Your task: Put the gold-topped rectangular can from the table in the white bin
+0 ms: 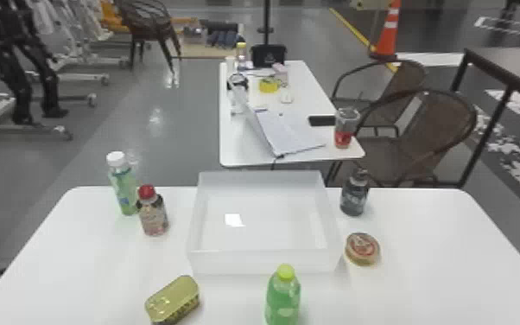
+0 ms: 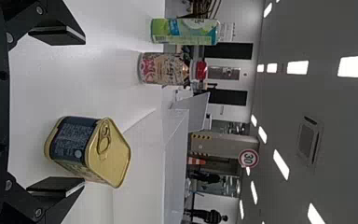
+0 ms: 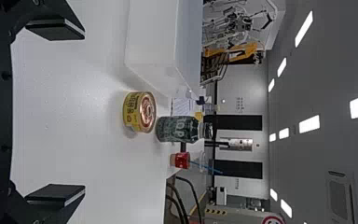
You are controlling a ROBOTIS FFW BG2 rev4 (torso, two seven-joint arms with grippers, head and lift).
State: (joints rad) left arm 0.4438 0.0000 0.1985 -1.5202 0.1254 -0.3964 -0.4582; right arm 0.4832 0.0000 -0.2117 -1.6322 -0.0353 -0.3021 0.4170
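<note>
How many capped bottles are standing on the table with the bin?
4: a white-capped bottle and a red-capped bottle left of the bin, a dark bottle to its right, and a green bottle on its near side.

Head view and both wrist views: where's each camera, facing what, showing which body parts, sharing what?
Head view: on the head, forward and down over the table and white bin.
Left wrist view: left wrist, past the open left gripper to the gold-topped can.
Right wrist view: right wrist, past the open right gripper to the round can.
Head and left wrist views share the gold-topped can.
</note>
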